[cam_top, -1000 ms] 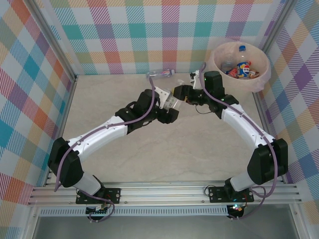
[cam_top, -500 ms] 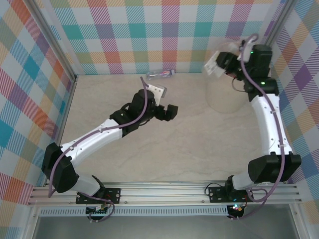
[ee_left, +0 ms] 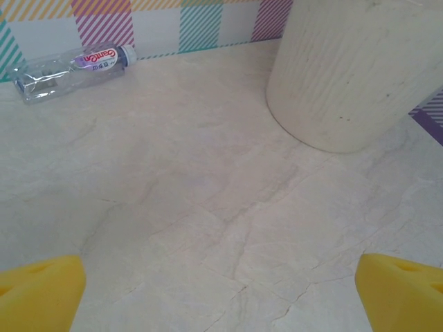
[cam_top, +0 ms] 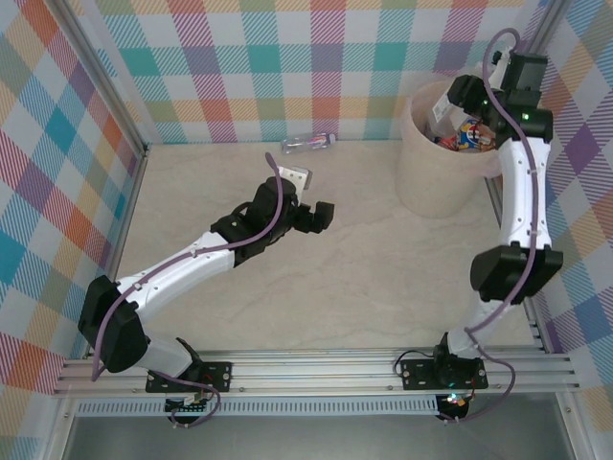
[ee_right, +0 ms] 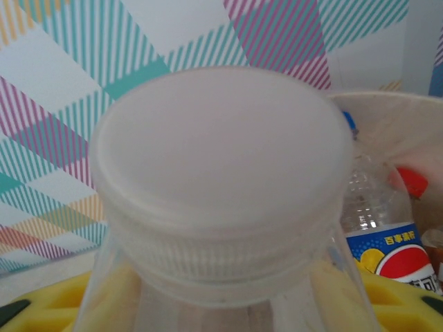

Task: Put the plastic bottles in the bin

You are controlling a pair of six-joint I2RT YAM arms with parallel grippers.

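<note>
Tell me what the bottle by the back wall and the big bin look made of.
Bottle: clear thin plastic, glossy; the table shows through it and its wall looks crinkled. Bin: probably matte cream plastic; faintly ribbed wall, no shine.

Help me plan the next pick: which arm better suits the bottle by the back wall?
Left. The left gripper, open and empty, is nearer that bottle; the right gripper holds another bottle over the bin.

Top cam looks down from behind the arms [cam_top: 192, 268]; left wrist cam skims low over the desk [ee_left: 208, 207], sharing the bin [ee_left: 353, 69]; right wrist cam's point-blank on a bottle [ee_right: 221, 152].
</note>
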